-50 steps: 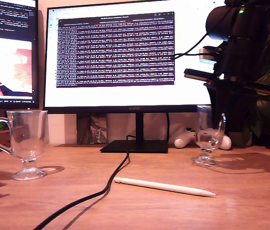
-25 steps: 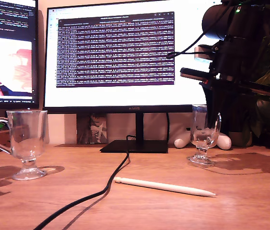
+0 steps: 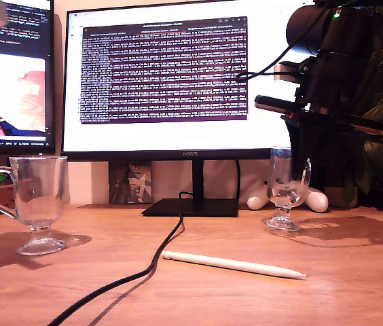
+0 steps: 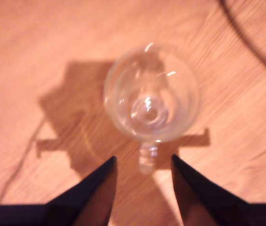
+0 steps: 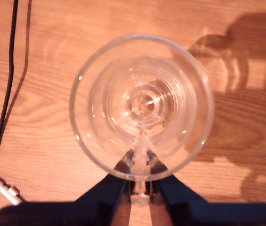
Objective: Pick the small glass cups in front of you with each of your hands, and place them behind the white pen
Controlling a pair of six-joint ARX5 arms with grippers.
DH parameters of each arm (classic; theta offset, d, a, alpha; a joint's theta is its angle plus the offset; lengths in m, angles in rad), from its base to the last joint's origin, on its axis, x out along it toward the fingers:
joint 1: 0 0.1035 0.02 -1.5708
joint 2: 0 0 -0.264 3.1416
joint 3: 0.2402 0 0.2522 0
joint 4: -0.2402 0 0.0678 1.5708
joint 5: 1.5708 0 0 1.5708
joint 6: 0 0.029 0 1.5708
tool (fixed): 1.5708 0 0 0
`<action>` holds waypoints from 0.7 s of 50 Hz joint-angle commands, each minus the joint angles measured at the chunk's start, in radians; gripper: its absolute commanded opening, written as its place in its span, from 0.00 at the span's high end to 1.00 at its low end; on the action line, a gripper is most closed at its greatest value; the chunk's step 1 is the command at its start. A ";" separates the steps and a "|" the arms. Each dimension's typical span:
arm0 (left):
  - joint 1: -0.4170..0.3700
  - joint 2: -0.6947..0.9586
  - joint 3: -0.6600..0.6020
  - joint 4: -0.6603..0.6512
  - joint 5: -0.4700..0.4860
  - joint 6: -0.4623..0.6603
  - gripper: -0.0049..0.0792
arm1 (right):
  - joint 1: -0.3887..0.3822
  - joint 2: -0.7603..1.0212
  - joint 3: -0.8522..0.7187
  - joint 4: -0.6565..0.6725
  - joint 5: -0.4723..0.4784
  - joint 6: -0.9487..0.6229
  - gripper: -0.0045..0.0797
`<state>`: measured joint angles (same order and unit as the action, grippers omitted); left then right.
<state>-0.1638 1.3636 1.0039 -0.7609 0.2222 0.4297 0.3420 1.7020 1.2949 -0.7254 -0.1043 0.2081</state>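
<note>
Two glass cups upright, well apart over the bench (image 3: 354, 299). At the exterior view's right, one cup (image 3: 285, 190) beyond the white pen (image 3: 232, 265), loop handle pinched between the closed tips of my second end effector (image 5: 140, 181); foot at bench level, contact unclear. At the exterior view's left, the other cup (image 3: 39, 193) standing free below my first end effector (image 4: 142, 162), jaws spread, handle toward the gap, untouched. Black cable (image 3: 151, 261) between the cups, toward the monitor (image 3: 164, 75) stand.

cup (image 4: 152, 99) upright on desk (image 4: 38, 47) | handle between parted claw (image 4: 143, 162)
</note>
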 commanded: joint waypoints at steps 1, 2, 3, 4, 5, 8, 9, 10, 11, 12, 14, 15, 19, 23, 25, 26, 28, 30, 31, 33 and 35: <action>-0.008 0.020 -0.006 0.017 -0.003 0.009 0.55 | 0.005 -0.003 0.016 0.015 -0.001 -0.006 0.96; -0.008 0.025 -0.006 0.021 -0.003 0.009 0.55 | 0.005 -0.003 0.016 0.015 -0.001 -0.006 0.96; -0.008 0.030 -0.006 0.023 -0.003 0.009 0.55 | 0.005 -0.003 0.016 0.015 -0.001 -0.006 0.96; -0.008 0.035 -0.006 0.026 -0.003 0.009 0.55 | 0.005 -0.003 0.016 0.016 -0.001 -0.006 0.96; -0.008 0.040 -0.006 0.029 -0.003 0.009 0.55 | 0.005 -0.003 0.016 0.016 -0.001 -0.005 0.96; -0.008 0.056 -0.006 0.028 -0.002 0.009 0.55 | 0.005 -0.003 0.016 0.016 -0.001 -0.005 0.96; -0.010 0.062 -0.006 0.028 -0.002 0.009 0.55 | 0.005 -0.003 0.016 0.017 -0.001 -0.005 0.96; -0.010 0.068 -0.006 0.029 -0.002 0.009 0.55 | 0.005 -0.003 0.016 0.018 -0.001 -0.005 0.96; -0.011 0.071 -0.006 0.029 -0.002 0.009 0.55 | 0.005 -0.003 0.016 0.019 -0.001 -0.005 0.96; -0.011 0.074 -0.006 0.028 -0.002 0.009 0.55 | 0.005 -0.003 0.016 0.019 -0.001 -0.005 0.96; -0.011 0.079 -0.006 0.030 -0.002 0.009 0.55 | 0.005 -0.003 0.016 0.021 -0.001 -0.005 0.96; -0.012 0.082 -0.006 0.032 -0.002 0.009 0.55 | 0.005 -0.003 0.016 0.021 -0.001 -0.005 0.96; -0.014 0.084 -0.006 0.034 -0.002 0.009 0.55 | 0.005 -0.003 0.016 0.021 -0.001 -0.003 0.96; -0.016 0.084 -0.006 0.038 0.001 0.009 0.56 | 0.005 -0.003 0.016 0.021 -0.001 -0.001 0.96; -0.016 0.084 -0.006 0.038 0.002 0.008 0.58 | 0.007 -0.003 0.016 0.021 -0.001 0.000 0.96; -0.016 0.084 -0.006 0.037 0.002 0.008 0.60 | 0.009 -0.003 0.016 0.021 -0.001 0.000 0.96; -0.016 0.084 -0.006 0.035 0.008 0.008 0.66 | 0.011 -0.003 0.016 0.020 -0.001 0.000 0.96; -0.016 0.084 -0.006 0.032 0.016 0.005 0.73 | 0.012 -0.003 0.016 0.020 -0.001 0.000 0.96; -0.016 0.084 -0.006 0.031 0.021 0.005 0.75 | 0.012 -0.003 0.016 0.020 -0.001 0.000 0.96; -0.016 0.084 -0.006 0.031 0.034 0.004 0.82 | 0.014 -0.003 0.016 0.020 -0.001 0.000 0.96; -0.016 0.084 -0.006 0.030 0.049 0.004 0.87 | 0.018 -0.003 0.016 0.020 -0.001 0.000 0.96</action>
<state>-0.1761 1.4425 1.0039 -0.7326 0.2550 0.4294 0.3431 1.7020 1.2949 -0.7185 -0.1043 0.2085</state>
